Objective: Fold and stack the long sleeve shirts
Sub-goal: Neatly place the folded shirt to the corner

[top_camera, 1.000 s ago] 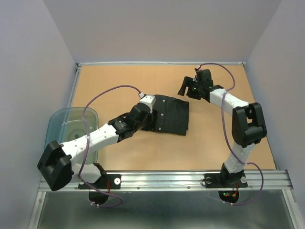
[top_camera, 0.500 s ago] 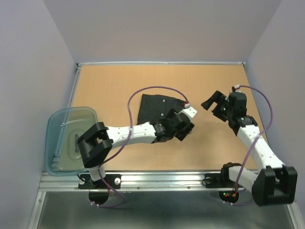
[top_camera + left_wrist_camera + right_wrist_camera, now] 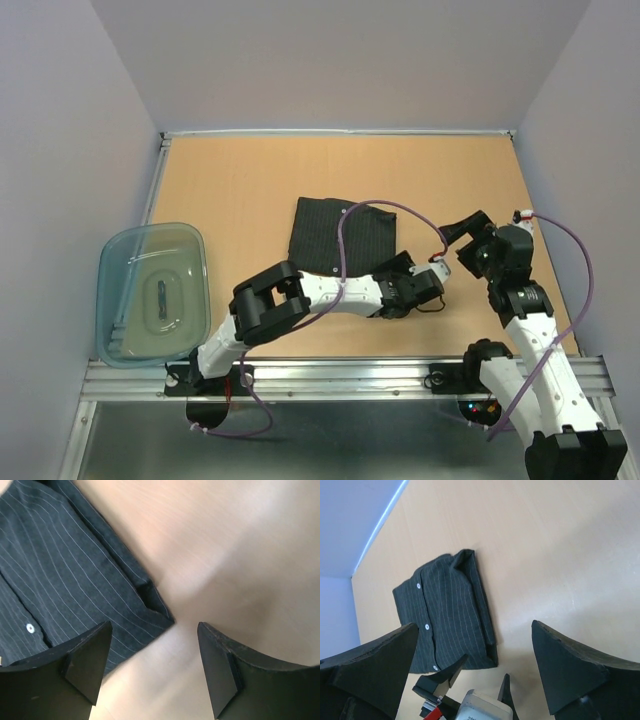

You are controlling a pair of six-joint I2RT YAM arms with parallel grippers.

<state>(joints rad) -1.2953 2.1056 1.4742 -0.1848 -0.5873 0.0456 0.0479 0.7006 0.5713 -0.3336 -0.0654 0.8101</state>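
Note:
A black pinstriped long sleeve shirt (image 3: 342,236) lies folded in a flat rectangle mid-table, white buttons showing (image 3: 442,622) (image 3: 55,575). My left gripper (image 3: 408,276) hangs at the shirt's near right corner. It is open, with the shirt's corner showing between its fingers (image 3: 155,665). My right gripper (image 3: 463,238) hovers to the right of the shirt, apart from it. It is wide open and holds nothing (image 3: 475,625). In the right wrist view the left gripper (image 3: 470,690) shows below the shirt.
A translucent blue-grey plastic tub (image 3: 112,262) stands at the table's left near edge with a small dark item inside. The left arm (image 3: 320,292) lies across the near table from its base to the shirt's right side. Walls enclose the table on three sides.
The left gripper swept from the shirt's left side across to its near right corner. The right arm pulled back from the far right toward the near right. The shirt now lies uncovered.

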